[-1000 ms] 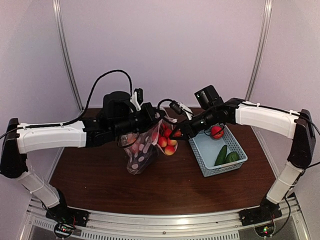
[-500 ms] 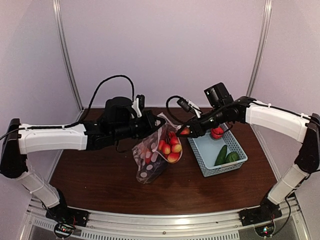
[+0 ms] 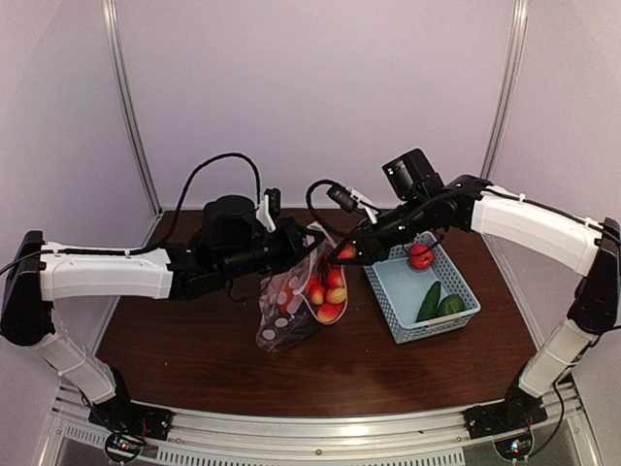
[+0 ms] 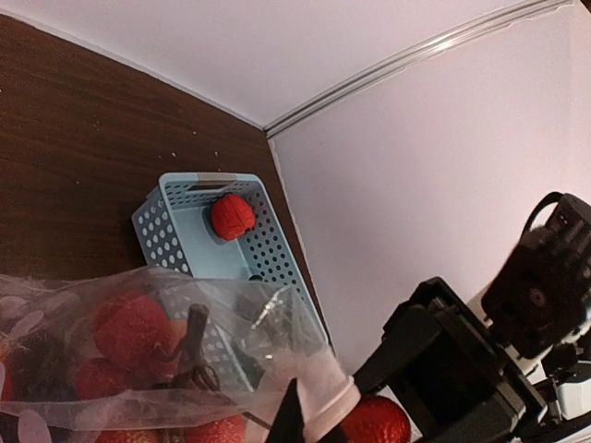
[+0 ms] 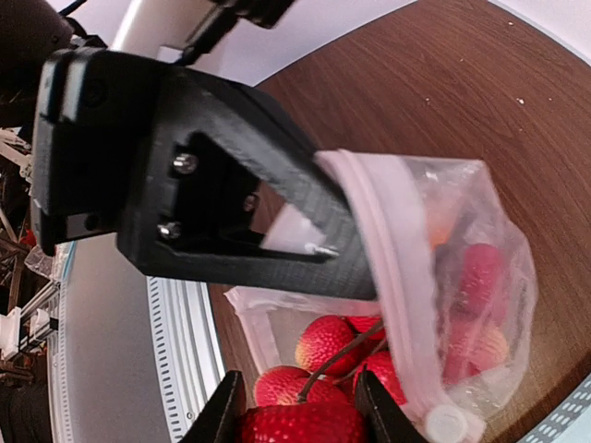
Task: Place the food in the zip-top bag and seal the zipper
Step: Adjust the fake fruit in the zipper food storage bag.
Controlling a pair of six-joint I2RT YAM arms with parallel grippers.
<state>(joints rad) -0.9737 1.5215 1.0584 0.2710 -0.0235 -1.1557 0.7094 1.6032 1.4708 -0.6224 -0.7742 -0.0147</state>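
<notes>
The right gripper (image 3: 347, 255), clutching a red piece (image 5: 300, 426), is swinging in over the zip-top bag (image 3: 291, 303). The left gripper (image 3: 299, 240) is apparently pinching the zipper (image 5: 388, 231).

no readable text, labels, brands or numbers anywhere in views.

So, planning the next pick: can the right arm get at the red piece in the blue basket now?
Probably not yet. That red piece lies uncovered in the basket, but the right hand is shut on a red fruit at the mouth of the zip-top bag and must release it first.
</notes>
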